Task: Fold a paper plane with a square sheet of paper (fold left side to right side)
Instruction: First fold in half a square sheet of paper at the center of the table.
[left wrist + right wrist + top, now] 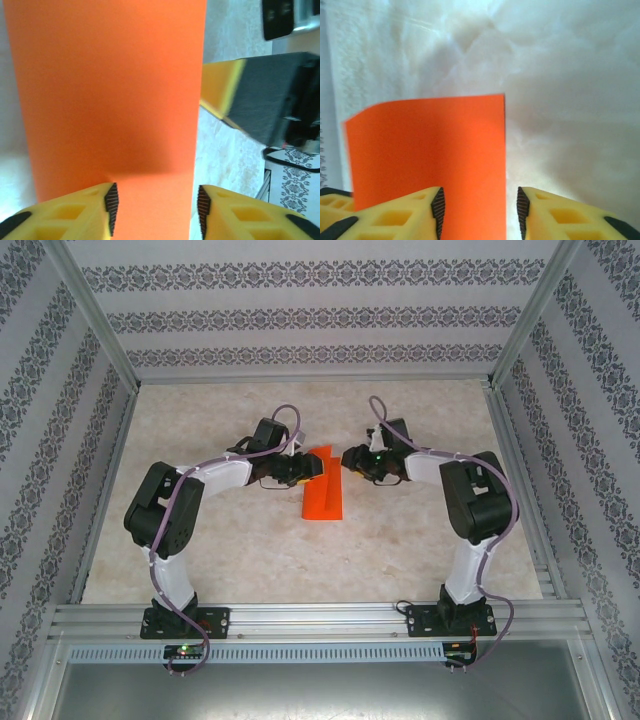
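Left arm (160, 508) and right arm (478, 502) bend inward; left gripper (308, 469) and right gripper (350, 458) face each other closely, both jaws parted.

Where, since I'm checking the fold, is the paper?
Top view: the paper lies midway across the table, its far end between the left end effector and the right end effector.

The square sheet of paper (110, 90) runs past the left wrist view's top edge. In the top view, the left gripper (315, 470) hides part of its left edge.
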{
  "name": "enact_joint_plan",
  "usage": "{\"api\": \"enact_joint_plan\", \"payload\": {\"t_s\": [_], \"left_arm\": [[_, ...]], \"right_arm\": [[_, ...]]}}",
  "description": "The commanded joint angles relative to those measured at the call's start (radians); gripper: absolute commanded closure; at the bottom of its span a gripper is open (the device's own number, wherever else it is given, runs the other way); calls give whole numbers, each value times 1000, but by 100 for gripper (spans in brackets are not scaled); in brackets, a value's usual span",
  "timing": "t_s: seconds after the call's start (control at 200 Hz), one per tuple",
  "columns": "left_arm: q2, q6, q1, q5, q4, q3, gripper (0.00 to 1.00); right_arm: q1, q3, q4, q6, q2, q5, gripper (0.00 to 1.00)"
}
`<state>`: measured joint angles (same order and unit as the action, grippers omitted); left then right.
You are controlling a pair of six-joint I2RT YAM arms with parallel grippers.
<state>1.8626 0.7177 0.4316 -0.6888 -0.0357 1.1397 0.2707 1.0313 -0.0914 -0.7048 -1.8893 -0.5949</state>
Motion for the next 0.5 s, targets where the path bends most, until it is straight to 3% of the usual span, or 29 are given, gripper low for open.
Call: {"api": "enact_joint_plan", "payload": {"t_s": [0.0,0.34,0.495], "left_arm": [[9,0,13,23,23,22,56],[14,-1,16,40,16,34,71],[18,0,16,41,18,33,75]], "right_arm": [[2,-39,-73,-55,68,-73,53],[12,-282,-588,-416,117,-213,52],[56,-295,-617,-434,121,-220,52]]}}
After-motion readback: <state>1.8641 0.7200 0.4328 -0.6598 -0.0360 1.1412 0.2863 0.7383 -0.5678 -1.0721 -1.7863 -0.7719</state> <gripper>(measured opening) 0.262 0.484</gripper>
